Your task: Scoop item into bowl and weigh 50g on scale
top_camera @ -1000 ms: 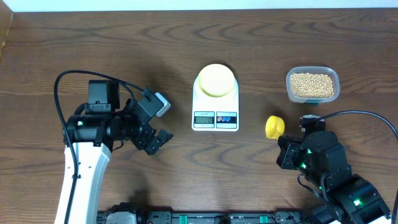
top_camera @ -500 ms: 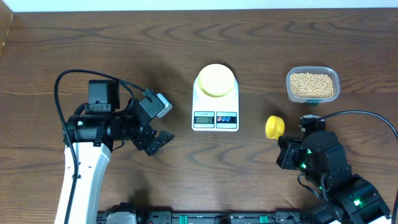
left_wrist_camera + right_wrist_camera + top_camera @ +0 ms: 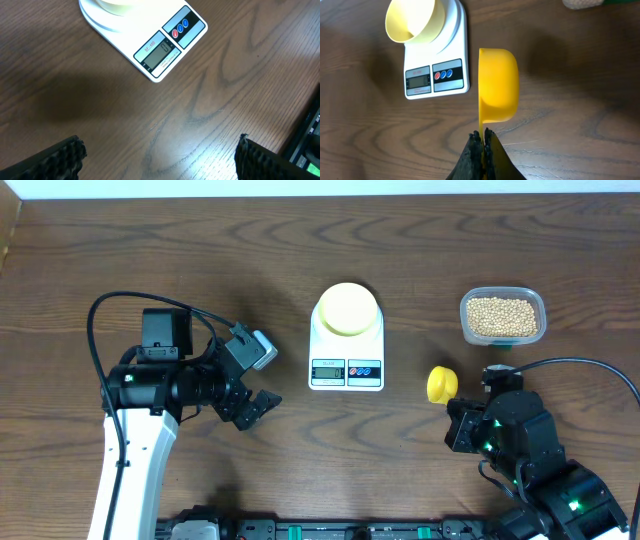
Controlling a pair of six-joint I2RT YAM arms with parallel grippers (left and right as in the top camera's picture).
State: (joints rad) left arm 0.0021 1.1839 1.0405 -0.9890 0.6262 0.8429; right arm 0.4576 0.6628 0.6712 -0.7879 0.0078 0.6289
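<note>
The pale yellow bowl sits on the round platform of the white scale, also seen in the right wrist view and, in part, in the left wrist view. The scale also shows in both wrist views. Beige beans fill a clear tub at the right. My right gripper is shut on the handle of a yellow scoop, which is turned on its side above the table, right of the scale. My left gripper is open and empty, left of the scale.
A corner of the clear tub shows at the top of the right wrist view. The table's back edge meets a white wall at the top of the overhead view. Black cables loop from both arms.
</note>
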